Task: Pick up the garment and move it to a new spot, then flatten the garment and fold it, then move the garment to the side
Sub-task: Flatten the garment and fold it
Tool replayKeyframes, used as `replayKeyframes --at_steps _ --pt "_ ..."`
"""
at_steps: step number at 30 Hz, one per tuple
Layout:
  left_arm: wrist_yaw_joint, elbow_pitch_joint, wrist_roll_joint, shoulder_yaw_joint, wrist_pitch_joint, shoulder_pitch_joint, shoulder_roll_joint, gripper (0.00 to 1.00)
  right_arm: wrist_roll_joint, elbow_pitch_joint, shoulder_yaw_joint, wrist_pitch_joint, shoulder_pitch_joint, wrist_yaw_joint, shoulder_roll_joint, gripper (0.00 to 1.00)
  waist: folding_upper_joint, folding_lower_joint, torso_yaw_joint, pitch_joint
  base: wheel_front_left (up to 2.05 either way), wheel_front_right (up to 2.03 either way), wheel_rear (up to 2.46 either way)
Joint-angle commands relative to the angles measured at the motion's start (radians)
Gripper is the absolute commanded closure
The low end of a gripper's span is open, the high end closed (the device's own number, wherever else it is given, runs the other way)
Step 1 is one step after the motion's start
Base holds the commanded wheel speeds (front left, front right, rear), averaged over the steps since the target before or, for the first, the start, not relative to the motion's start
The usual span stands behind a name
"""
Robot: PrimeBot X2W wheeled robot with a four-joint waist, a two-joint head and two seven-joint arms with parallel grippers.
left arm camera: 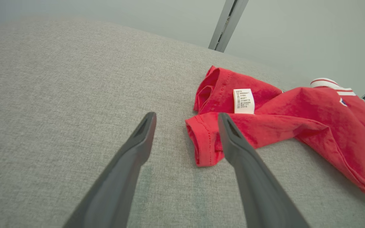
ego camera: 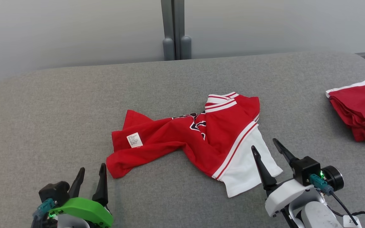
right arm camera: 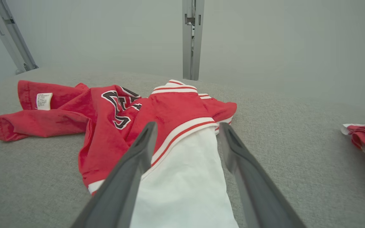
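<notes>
The grey padded table (ego camera: pixel 43 104) carries the garment (ego camera: pixel 214 136), a red jersey with white trim. It lies near the table's middle in a crumpled, twisted heap, its left part bunched into a roll and its white panel spread toward the right. The move to a new spot may be done, though nothing here proves it. By my judgement, flattening, folding and setting aside are all left. A 2nd red garment (ego camera: pixel 360 110) sits folded at the table's right edge, well apart.

The right gripper (ego camera: pixel 264 143) hovers over the white panel with its 2 fingers spread wide, gripping nothing. The left gripper (ego camera: pixel 92 169) is also spread wide and empty, just beside the rolled hem.

The 2nd red garment is cut off by the head view's edge. The jersey's black lettering is buried in folds and unreadable. The right fingers do not touch the cloth. The print on the care label (ego camera: pixel 134 140) is too small to read.
</notes>
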Motion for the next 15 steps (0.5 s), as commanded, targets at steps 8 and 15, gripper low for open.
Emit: replayKeyframes --at_steps 8,15 --pt "0.002 0.04 -0.035 0.005 -0.003 -0.056 -0.011 0.0 0.001 -0.001 0.019 -0.002 -0.007 -0.002 -0.004 0.0 0.0 0.0 -0.035 0.03 0.0 0.0 0.0" --pt "0.002 0.16 -0.12 -0.06 -0.001 -0.151 0.022 0.0 -0.008 -0.005 0.032 -0.002 -0.029 -0.002 -0.003 0.0 0.0 0.0 -0.062 0.07 0.0 0.0 0.0"
